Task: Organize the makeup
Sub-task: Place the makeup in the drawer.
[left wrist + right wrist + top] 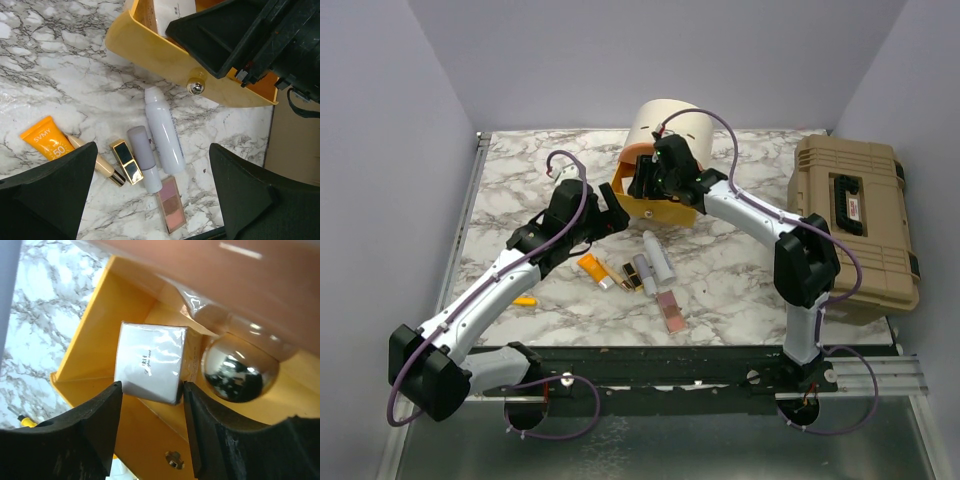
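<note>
Right tool: the right tool (pixel 152 387) reaches into the orange tray (pixel 100 315), its jaws partly apart on either side of the small white square compact (pixel 150 362). Whether they pinch the compact or merely flank it cannot be told.
White compact: it sits inside the tray near the front wall, just beside a chrome ball (pixel 239 372), which is where sorted makeup would seem to belong.
Container: the tray juts from the mouth of the cream cylindrical case (pixel 665 120), upper centre of the overhead view. The compact, the chrome ball and a clear container can be seen in it.
Left tool: the left tool (pixel 152 147) hangs spread wide and empty above the loose items, apparently placed for the next pick.
On the table: side by side at centre of the marble table (pixel 520 170) lie an orange tube (pixel 45 142), a cream stick (pixel 97 162), a gold-black lipstick (pixel 126 161), a silver tube (pixel 144 157), a white tube (pixel 162 127) and, at the lower end of the tubes, a pink palette (pixel 171 202). None is in the tray.
Toolbox: the tan toolbox (pixel 855 215) sits closed at the right edge, apart from the work.
</note>
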You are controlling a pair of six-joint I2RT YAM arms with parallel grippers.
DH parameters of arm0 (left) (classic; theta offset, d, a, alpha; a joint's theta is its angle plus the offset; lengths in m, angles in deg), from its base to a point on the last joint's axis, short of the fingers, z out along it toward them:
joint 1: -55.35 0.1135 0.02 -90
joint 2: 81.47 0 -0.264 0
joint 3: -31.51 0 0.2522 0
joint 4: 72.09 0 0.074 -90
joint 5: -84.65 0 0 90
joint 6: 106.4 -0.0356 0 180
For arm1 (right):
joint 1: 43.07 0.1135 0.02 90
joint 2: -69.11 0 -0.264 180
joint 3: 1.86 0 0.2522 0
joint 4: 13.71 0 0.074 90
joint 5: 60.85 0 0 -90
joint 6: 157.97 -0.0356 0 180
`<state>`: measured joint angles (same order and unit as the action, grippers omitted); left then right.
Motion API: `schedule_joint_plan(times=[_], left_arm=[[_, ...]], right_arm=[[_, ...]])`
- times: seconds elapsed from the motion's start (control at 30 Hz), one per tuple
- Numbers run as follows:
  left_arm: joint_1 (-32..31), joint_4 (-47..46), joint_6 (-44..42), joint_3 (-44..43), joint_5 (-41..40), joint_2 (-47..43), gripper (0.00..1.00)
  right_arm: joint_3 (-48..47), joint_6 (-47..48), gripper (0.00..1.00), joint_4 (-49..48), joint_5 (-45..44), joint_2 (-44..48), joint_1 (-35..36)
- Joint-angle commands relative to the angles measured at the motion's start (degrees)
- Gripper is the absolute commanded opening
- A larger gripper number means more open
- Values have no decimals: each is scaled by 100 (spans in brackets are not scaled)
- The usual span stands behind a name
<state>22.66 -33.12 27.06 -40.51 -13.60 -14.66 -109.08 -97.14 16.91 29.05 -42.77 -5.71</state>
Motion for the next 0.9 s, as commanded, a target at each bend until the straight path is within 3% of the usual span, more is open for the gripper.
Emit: schedule_joint_plan(times=[0.0, 0.27, 0.47, 0.67, 0.87], left_arm=[[37, -111, -65, 95, 148, 30, 94], [35, -216, -49, 253, 61, -133, 94], [95, -417, 28, 352, -626, -270, 98], [137, -677, 293, 411, -1180, -262, 99], [166, -838, 636, 540, -1117, -175, 99]], right_arm=[[273, 40, 57, -662, 507, 79, -21], [409, 286, 58, -536, 723, 429, -19], [545, 685, 62, -302, 792, 862, -23], [1408, 1088, 62, -748, 1161, 1763, -20], [1871, 1334, 62, -724, 1343, 2318, -19]])
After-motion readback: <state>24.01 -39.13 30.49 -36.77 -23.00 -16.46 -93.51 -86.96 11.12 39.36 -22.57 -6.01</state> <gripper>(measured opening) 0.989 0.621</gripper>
